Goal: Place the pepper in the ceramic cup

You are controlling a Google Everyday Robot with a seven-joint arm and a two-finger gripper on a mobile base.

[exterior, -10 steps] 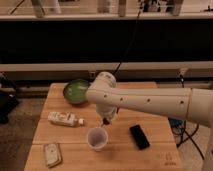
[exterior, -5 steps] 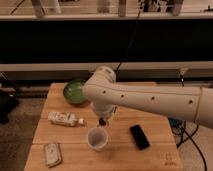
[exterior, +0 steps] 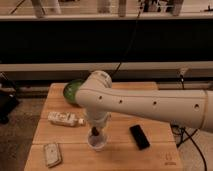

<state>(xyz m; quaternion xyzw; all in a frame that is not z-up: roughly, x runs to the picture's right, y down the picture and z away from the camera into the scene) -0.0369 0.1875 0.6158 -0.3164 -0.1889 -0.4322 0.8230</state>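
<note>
The white ceramic cup (exterior: 98,143) stands on the wooden table (exterior: 120,155), near its front edge and left of centre. My gripper (exterior: 94,132) hangs straight down from the big white arm, its tip just over the cup's mouth. It is shut on a small dark thing that looks like the pepper (exterior: 94,133), whose lower end reaches the cup's rim.
A green bowl (exterior: 71,90) sits at the back left, partly behind the arm. A white bottle (exterior: 65,118) lies on its side left of the cup. A black phone (exterior: 139,136) lies right of it, and a small packet (exterior: 51,154) is at the front left corner.
The arm has swung left and risen. The gripper has moved from behind and right of the cup to directly over its mouth.
</note>
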